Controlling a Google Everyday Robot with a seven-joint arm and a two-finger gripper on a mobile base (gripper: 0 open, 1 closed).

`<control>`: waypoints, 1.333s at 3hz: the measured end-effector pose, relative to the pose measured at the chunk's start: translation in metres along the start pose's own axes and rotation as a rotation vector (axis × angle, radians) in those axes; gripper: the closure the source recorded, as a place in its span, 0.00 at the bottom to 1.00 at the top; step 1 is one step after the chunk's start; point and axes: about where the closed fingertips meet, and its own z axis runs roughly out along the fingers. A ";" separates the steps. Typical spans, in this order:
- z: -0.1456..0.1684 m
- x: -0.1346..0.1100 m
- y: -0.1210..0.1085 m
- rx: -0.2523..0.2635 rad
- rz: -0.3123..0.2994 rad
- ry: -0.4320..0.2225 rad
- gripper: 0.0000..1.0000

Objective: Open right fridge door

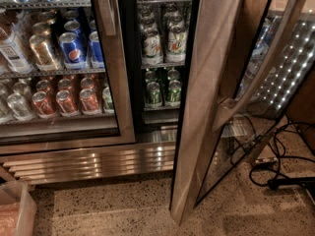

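One brand I can make out here - the Pepsi logo on the blue cans (73,50).

Shop or canteen; a glass-doored drinks cooler (98,162) stocked with soda cans (73,48).

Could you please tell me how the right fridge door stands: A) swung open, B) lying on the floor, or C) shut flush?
A: the right door stands swung out, its edge toward the camera, leaving the green cans uncovered; the gripper is not in view.
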 end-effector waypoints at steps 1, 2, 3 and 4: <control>0.000 0.000 0.000 0.000 0.000 0.000 0.00; 0.000 0.000 0.000 0.000 0.000 0.000 0.00; 0.000 0.000 0.000 0.000 0.000 0.000 0.00; 0.000 0.000 0.000 0.000 0.000 0.000 0.00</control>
